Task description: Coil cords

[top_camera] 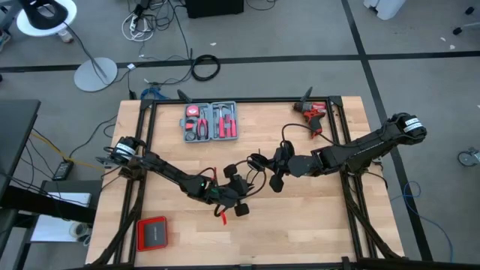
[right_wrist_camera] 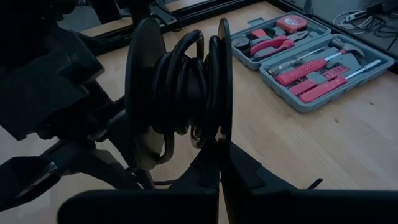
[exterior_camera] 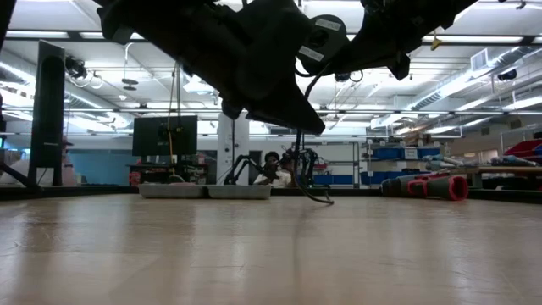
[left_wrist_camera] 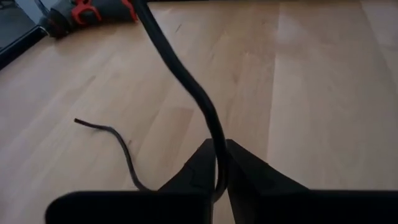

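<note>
1 cable [left_wrist_camera: 186, 78], 1 drill [top_camera: 313, 112], 2 claws

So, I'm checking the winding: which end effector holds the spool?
The right end effector: its fingers pinch the spool by its rim. The left end effector instead pinches a loose stretch of black cable.

**Bystanders on and around the bench**

A pale wooden table [top_camera: 300, 225] carried an open grey plastic tool case [top_camera: 211, 121] near its far edge, holding red-handled pliers and screwdrivers. Toward the far right corner lay a red and black cordless drill [top_camera: 313, 114]. A flat red and dark grey rectangular box [top_camera: 152, 232] sat at the near left corner. Beyond the table, a white round-based floor lamp [top_camera: 95, 73] stood on the grey floor.
</note>
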